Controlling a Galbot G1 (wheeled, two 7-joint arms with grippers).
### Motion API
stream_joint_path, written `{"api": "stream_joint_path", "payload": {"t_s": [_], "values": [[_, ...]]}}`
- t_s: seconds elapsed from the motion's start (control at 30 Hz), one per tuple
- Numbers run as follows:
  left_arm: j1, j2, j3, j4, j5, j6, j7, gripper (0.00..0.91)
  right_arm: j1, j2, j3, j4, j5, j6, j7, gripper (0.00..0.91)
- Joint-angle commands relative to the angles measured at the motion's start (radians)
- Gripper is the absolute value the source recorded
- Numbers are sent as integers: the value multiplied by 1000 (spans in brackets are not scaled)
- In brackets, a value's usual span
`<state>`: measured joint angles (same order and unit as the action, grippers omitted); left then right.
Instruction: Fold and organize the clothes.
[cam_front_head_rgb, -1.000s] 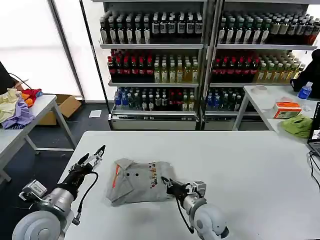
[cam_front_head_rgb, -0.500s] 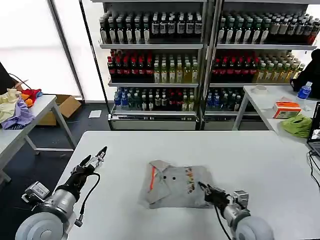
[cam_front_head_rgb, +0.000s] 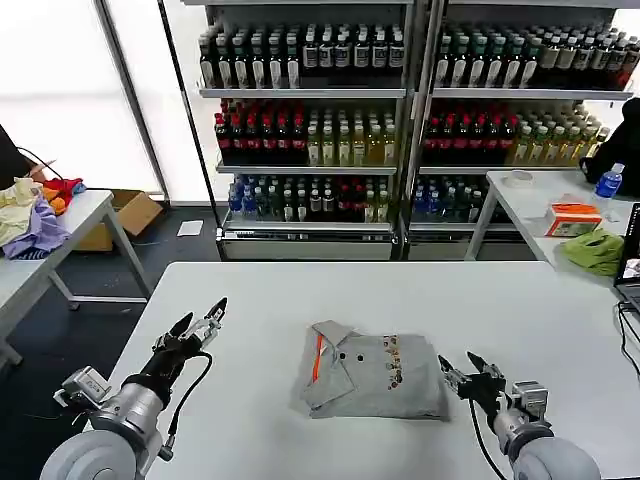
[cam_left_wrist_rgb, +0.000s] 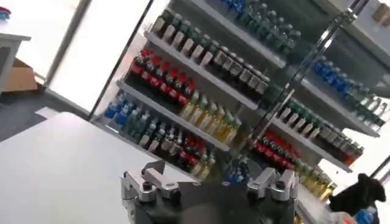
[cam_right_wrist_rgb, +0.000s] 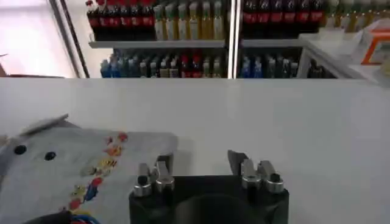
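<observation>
A folded light grey collared shirt (cam_front_head_rgb: 372, 371) with an orange placket stripe and a small multicoloured print lies in the middle of the white table (cam_front_head_rgb: 400, 290). My right gripper (cam_front_head_rgb: 472, 371) is open just off the shirt's right edge, apart from the cloth. In the right wrist view the shirt (cam_right_wrist_rgb: 73, 170) lies beside my right gripper (cam_right_wrist_rgb: 200, 160), one fingertip at its corner, nothing between the fingers. My left gripper (cam_front_head_rgb: 200, 320) hovers open above the table's left part, well away from the shirt. In the left wrist view my left gripper (cam_left_wrist_rgb: 210, 173) points toward the shelves.
Drink shelves (cam_front_head_rgb: 400, 110) stand behind the table. A side table at left carries a heap of coloured cloth (cam_front_head_rgb: 35, 215). Another table at right holds an orange box (cam_front_head_rgb: 574, 218), a green cloth (cam_front_head_rgb: 595, 250) and a bottle (cam_front_head_rgb: 610, 182). A laptop edge (cam_front_head_rgb: 630, 265) sits at far right.
My right gripper dragged the folded shirt rightward toward the table's middle, then let go and drew back to the right. The left gripper drifted slightly right.
</observation>
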<state>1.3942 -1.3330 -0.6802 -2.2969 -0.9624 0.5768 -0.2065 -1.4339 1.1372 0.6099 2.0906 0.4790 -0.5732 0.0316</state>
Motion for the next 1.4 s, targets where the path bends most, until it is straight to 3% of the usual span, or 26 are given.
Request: {"api": "stream_joint_path", "payload": {"t_s": [0.03,0.2,0.27,0.4,0.5,0.8,0.97,1.07,1.13,1.2,1.4], "values": [[15,6,6,-18,41,0,6,907,156,120,-244,55,-83,37,48,907],[24,7,-13,-24,46,0,8,907,232,197,-420,-49,-147,78,126,907],[34,11,-25,-27,56,0,13,907,237,209,-454,-77,-183,48,193,907],[49,15,-51,-31,55,0,21,907,216,207,-448,-131,-205,9,284,907],[57,12,-66,-27,54,0,28,907,184,196,-433,-162,-171,24,277,907],[64,8,-49,17,83,-5,48,907,124,174,-417,-131,-157,-6,409,907],[52,5,-30,24,93,-5,46,907,137,168,-405,-101,-127,-6,431,907],[49,6,-28,22,94,-5,46,907,136,153,-382,-55,-74,11,391,907],[51,9,-31,19,94,-5,47,907,113,120,-325,29,-28,104,294,907],[54,13,-37,16,94,-5,50,907,82,91,-268,97,-73,133,202,907],[65,11,-29,9,150,-27,97,907,-37,50,39,179,-32,250,54,907]]}}
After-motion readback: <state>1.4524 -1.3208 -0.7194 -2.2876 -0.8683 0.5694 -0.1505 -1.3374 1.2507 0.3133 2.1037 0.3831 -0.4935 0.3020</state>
